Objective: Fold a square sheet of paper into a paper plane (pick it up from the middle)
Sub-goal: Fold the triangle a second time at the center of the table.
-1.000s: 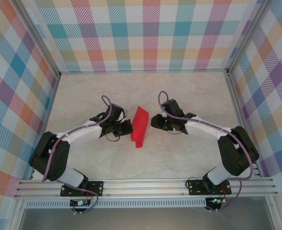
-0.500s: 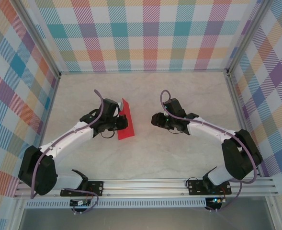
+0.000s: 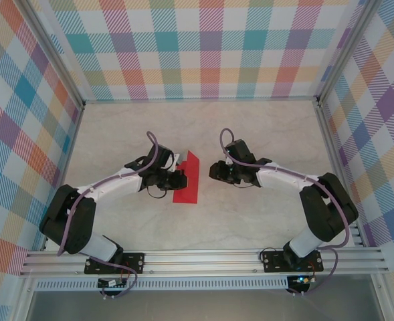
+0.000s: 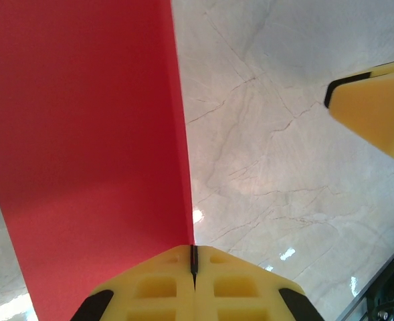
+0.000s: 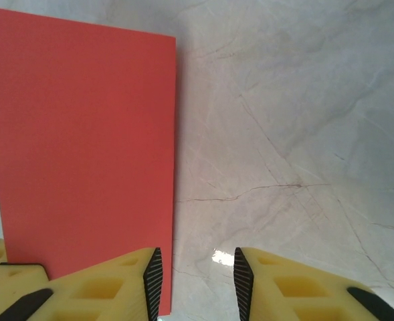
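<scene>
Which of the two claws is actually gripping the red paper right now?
The left claw: it is pressed shut on the edge of the red paper. The right claw is open, with bare table showing in its gap.

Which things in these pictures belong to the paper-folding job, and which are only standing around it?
Belong to the job:
red sheet of paper, held at one edge
left hand, shut on the sheet
right hand, open, next to the sheet

Only around:
marble table
checked walls
metal rail at the near edge
</scene>
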`<act>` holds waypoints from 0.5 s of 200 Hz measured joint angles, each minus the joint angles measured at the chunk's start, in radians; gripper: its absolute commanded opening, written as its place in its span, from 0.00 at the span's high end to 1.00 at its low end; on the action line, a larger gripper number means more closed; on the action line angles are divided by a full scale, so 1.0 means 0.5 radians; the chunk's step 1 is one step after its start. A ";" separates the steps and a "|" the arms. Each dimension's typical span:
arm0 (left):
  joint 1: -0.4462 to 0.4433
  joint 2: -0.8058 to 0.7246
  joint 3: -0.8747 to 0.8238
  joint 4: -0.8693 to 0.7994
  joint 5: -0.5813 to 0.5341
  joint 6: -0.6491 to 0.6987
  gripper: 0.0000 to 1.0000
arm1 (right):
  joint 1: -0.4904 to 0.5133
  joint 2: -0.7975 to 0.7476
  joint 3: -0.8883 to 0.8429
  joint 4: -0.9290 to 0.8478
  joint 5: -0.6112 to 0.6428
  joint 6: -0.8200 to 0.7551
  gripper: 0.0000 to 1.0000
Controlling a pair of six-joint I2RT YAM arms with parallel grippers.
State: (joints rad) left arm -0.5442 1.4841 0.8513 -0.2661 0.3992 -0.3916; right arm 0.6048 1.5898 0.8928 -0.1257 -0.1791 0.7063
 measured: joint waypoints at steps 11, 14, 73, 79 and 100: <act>-0.004 0.001 -0.015 0.012 -0.017 -0.001 0.99 | 0.005 0.036 0.000 0.013 -0.027 -0.001 0.67; -0.005 0.002 -0.020 0.014 -0.027 -0.002 0.99 | 0.008 0.050 0.001 0.016 -0.035 0.000 0.68; -0.008 0.144 -0.027 -0.057 -0.275 -0.101 0.98 | 0.080 0.365 0.196 0.043 -0.195 -0.008 0.74; -0.008 0.152 -0.027 -0.060 -0.288 -0.111 0.97 | 0.084 0.393 0.224 0.048 -0.208 -0.008 0.74; -0.008 0.168 -0.027 -0.061 -0.301 -0.137 0.92 | 0.091 0.496 0.317 0.067 -0.253 -0.008 0.75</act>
State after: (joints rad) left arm -0.5484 1.5681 0.8379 -0.2966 0.2489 -0.4599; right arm 0.6502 1.8378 1.0512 -0.0921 -0.3054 0.7021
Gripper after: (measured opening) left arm 0.058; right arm 0.253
